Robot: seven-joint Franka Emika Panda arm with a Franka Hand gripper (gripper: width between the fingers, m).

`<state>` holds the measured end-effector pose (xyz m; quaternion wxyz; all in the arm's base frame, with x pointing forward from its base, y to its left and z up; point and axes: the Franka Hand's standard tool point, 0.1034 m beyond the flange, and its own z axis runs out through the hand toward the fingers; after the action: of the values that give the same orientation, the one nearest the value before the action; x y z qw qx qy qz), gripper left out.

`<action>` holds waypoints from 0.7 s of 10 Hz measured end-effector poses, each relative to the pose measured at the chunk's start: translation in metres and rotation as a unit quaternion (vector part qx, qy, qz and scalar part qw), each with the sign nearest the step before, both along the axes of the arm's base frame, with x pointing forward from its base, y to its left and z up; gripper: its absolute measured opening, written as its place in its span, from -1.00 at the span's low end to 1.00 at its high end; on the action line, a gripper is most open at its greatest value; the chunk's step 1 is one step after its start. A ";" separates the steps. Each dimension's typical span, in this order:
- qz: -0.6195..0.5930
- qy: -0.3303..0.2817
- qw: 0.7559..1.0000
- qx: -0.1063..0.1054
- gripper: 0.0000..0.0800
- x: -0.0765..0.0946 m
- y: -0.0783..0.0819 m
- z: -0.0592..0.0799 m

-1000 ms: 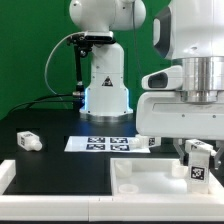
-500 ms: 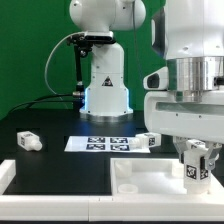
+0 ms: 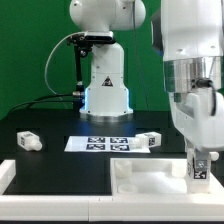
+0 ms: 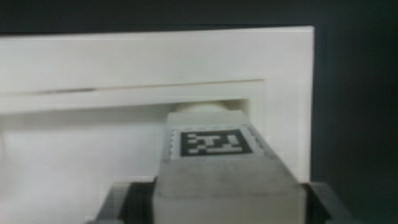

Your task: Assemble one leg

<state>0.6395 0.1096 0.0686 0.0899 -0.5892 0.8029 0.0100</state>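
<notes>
Pincer first: we log the robot's two-finger gripper (image 3: 201,168) at the exterior view's right, pinching a small white oblong plastic leg (image 3: 199,166) with a black-and-white square tag. It stands in a corner of the wide white square panel with raised rim (image 3: 150,180).

Sweeping left to right, we note a second tagged white peg (image 3: 28,142) on the black table (image 3: 60,170), the marker board (image 3: 105,144) mid-table, then another peg (image 3: 149,139) just beside it.

In the wrist view the leg (image 4: 222,160) sits in a corner of the panel (image 4: 160,65).

We judge pickup, carrying and seating done; fastening is under way.
</notes>
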 end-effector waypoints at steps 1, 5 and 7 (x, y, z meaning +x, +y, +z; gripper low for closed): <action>-0.028 0.001 1.000 0.006 -0.28 0.000 -0.001 0.000; -0.045 0.003 0.999 0.003 -0.28 0.000 0.000 0.000; -0.012 -0.001 1.000 -0.002 0.39 0.000 0.001 0.000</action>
<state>0.6393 0.1104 0.0683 0.0898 -0.5796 0.8099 0.0072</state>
